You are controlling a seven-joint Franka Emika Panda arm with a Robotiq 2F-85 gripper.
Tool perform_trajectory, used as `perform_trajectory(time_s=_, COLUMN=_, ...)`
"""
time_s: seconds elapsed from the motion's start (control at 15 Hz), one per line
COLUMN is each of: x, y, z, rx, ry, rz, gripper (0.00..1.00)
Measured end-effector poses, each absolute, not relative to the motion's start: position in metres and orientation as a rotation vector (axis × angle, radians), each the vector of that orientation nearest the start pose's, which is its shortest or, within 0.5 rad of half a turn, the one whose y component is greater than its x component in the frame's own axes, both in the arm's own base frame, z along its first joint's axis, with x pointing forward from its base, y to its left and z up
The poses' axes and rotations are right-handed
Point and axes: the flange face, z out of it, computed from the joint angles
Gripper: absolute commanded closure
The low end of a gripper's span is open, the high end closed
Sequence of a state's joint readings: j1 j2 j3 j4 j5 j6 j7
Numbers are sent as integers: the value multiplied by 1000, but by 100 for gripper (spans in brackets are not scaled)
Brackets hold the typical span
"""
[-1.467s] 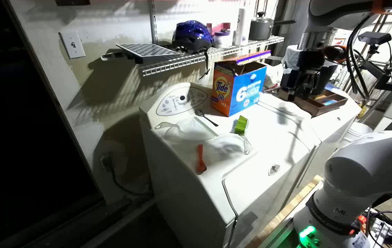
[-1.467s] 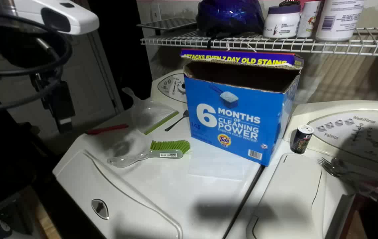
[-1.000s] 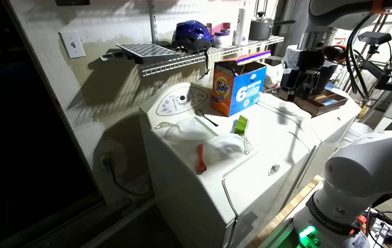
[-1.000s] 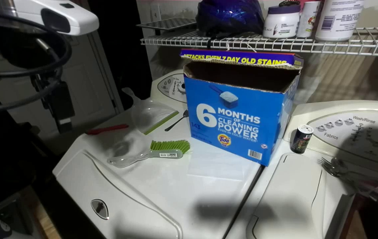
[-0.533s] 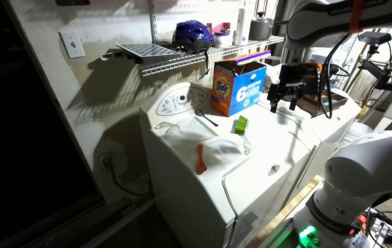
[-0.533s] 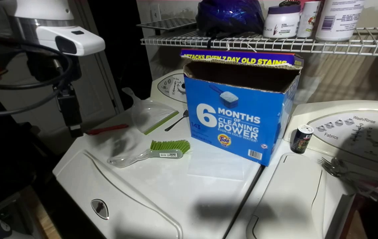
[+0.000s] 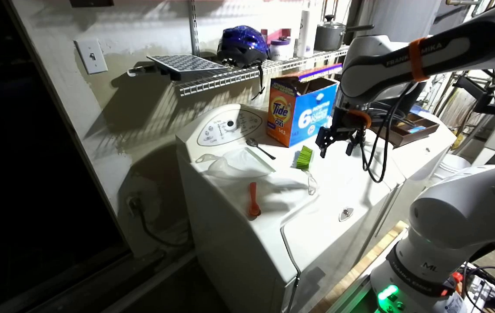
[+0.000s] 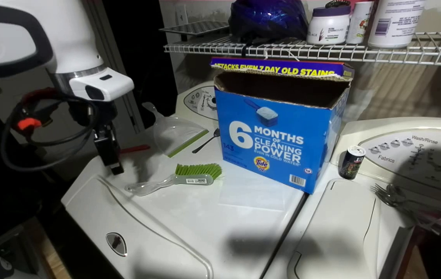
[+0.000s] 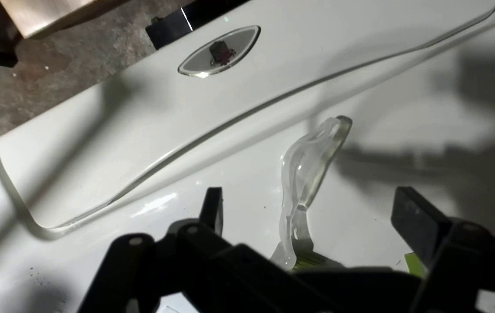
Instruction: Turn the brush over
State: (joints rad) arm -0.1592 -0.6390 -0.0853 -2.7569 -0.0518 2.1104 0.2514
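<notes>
The brush has green bristles and a clear handle. It lies on its side on the white appliance top, in an exterior view (image 7: pixel 304 158) with the handle towards the front. In an exterior view the brush (image 8: pixel 198 174) shows its bristles facing the back. In the wrist view the clear brush handle (image 9: pixel 301 174) shows between the fingers but below them; most of the bristles are hidden by the gripper. My gripper (image 7: pixel 336 151) is open and empty, above the surface beside the brush. In an exterior view the gripper (image 8: pixel 112 161) is left of the handle's end, one finger visible.
A clear dustpan (image 8: pixel 177 131) with a green lip lies behind the brush. The orange-and-blue Tide box (image 7: pixel 301 111) stands at the back. A red-orange utensil (image 7: pixel 254 200) and a dark spoon (image 7: pixel 260 148) lie nearby. A wire shelf (image 8: pixel 266 48) hangs above. A can (image 8: pixel 352 162) stands near the box.
The arm has come down and moved towards the brush, from near the dark tray to beside the bristles. The gripper's fingers now show spread apart. The brush has not moved.
</notes>
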Motion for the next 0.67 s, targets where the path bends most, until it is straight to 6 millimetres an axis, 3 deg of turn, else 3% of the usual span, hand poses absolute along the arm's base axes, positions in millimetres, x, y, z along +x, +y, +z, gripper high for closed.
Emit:
perform_trajectory(time_s=0.2, x=339, y=-83, z=378, rx=-3039, ry=730, rz=-40, gripper=0)
perform_trajectory(time_s=0.67, x=339, y=-83, z=376, rx=-3040, ry=731, rz=-26, gripper=0)
